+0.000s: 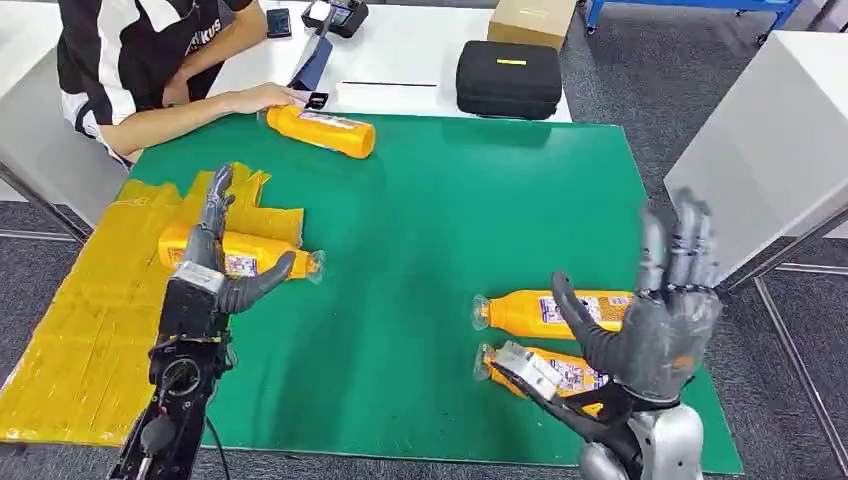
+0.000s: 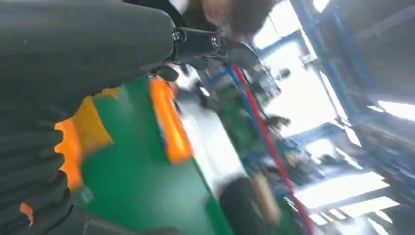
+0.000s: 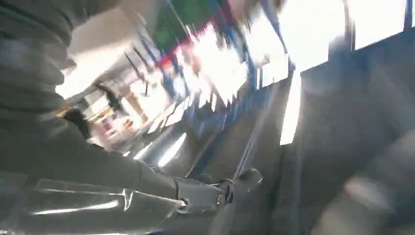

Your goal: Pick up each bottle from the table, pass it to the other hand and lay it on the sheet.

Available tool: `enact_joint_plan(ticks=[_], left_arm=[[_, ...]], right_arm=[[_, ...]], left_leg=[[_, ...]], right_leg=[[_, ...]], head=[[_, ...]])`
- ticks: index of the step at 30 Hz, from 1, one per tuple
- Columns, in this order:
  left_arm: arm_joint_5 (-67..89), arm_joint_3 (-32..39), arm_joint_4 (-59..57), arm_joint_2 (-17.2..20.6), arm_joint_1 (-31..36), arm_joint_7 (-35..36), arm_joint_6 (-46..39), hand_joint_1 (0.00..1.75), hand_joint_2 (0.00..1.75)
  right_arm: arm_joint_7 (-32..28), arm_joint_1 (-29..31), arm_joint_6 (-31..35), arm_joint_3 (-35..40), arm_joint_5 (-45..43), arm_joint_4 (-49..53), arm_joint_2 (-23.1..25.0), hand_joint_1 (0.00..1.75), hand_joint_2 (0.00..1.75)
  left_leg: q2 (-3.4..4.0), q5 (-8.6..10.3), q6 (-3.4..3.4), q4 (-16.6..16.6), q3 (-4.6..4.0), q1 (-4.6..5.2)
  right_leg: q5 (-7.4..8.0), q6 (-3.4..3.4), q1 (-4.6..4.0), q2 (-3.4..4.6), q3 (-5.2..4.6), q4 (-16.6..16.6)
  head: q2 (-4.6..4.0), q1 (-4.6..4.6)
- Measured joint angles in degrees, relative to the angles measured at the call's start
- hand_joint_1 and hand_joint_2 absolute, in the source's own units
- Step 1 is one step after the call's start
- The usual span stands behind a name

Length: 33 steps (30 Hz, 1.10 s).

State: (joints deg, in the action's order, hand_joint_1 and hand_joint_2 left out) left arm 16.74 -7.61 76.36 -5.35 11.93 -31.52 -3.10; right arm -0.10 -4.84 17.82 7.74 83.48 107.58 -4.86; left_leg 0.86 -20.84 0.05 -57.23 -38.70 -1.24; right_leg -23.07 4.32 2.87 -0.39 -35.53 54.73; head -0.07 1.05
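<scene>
Left wrist view is heavily motion-blurred. Left hand [image 2: 54,98] takes up much of the frame: grey ribbed cover plus thick thumb, nothing visibly held. Past it, green mat [image 2: 142,191] with 1 orange bottle [image 2: 169,122] lying on it, well apart from the hand. Yellow sheet [image 2: 93,125] lies just beside the hand, and an orange patch sits against the ribbed cover; can't tell what it is. White table [image 2: 205,142] beyond the mat. Background too smeared to read.
</scene>
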Motion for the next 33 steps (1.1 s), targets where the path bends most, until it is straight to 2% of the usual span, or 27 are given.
enact_joint_plan(ticks=[3, 6, 13, 18, 22, 33], left_arm=[[-4.48, -0.66, 4.02, -0.15, -1.78, -0.11, 4.57, 0.0, 1.75], [-5.44, -1.29, 6.33, -0.28, -2.33, -0.09, 6.24, 0.0, 1.75], [-5.83, -1.55, 8.36, -0.44, -2.74, -0.05, 6.83, 0.0, 1.75], [-5.96, -1.57, 8.64, -0.48, -2.78, -0.02, 7.03, 0.0, 1.75], [-5.83, -1.57, 8.62, -0.46, -2.75, 0.02, 6.88, 0.0, 1.75], [-7.05, -2.86, 7.73, -0.39, -2.13, 0.89, 8.16, 0.0, 1.75]], right_arm=[[-3.81, 0.99, -15.04, -0.22, -6.95, -0.5, -5.9, 0.0, 1.75], [-6.5, 2.71, -21.19, -1.62, -11.71, -1.84, -11.08, 0.0, 1.75], [-7.15, 4.16, -22.32, -2.99, -12.56, -3.63, -15.91, 0.0, 1.75], [-7.22, 4.4, -22.67, -3.06, -12.84, -4.37, -16.93, 0.0, 1.75], [-8.47, 5.57, -25.46, -3.19, -16.31, -5.81, -18.11, 0.0, 1.75], [-8.57, 10.87, -30.28, -3.15, -18.65, -17.78, -18.77, 0.0, 1.75]], left_leg=[[-0.03, 0.02, 0.03, 0.0, -0.01, 0.0], [-0.08, 0.05, 0.06, -0.01, -0.01, 0.01], [-0.07, 0.04, 0.05, -0.01, 0.0, 0.0], [-0.07, 0.03, 0.05, -0.01, 0.0, 0.0], [-0.07, 0.02, 0.07, -0.01, 0.0, 0.02], [-0.05, 0.03, 0.08, -0.01, 0.0, 0.01]], right_leg=[[0.01, 0.01, 0.0, -0.04, 0.0, 0.0], [0.02, 0.03, 0.0, -0.1, 0.06, 0.0], [0.0, 0.05, -0.01, -0.1, 0.05, 0.01], [-0.02, 0.06, -0.01, -0.1, 0.06, 0.0], [-0.02, 0.07, 0.01, -0.09, 0.06, 0.0], [0.0, 0.08, 0.0, -0.08, 0.07, 0.01]], head=[[0.0, -0.02], [0.0, -0.02], [0.0, 0.0], [0.0, -0.02], [0.0, 0.0], [0.0, 0.0]])
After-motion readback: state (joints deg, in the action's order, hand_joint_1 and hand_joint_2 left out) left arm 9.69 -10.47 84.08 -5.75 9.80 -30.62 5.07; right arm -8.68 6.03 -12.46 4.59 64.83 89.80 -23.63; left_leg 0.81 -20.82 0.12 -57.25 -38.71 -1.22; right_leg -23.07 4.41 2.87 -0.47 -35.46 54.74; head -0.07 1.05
